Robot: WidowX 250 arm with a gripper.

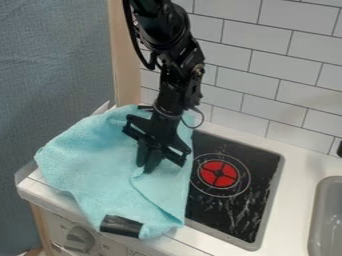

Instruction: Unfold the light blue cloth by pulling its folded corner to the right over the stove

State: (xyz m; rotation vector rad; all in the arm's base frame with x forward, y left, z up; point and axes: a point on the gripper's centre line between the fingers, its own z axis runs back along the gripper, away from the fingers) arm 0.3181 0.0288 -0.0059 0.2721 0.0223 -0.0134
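Note:
The black gripper (148, 170) points down at the middle of a light blue cloth (93, 152), its tip against the fabric. Rumpled and partly folded, this cloth covers the left part of the stove and drapes over the counter's front edge. A crease runs from beside the gripper's tip toward the lower right. At the cloth's lower end shows a dark, roughly rectangular piece (121, 226). The stove's black top (237, 212), with a red burner (218, 174), lies to the right of the fabric.
A grey sink (328, 217) is set into the white counter (294, 185) at the right. White wall tiles (247, 82) rise behind the stove. On the front panel below the cloth is a grey knob (80, 240). A wooden post (127, 65) stands behind the arm's left side.

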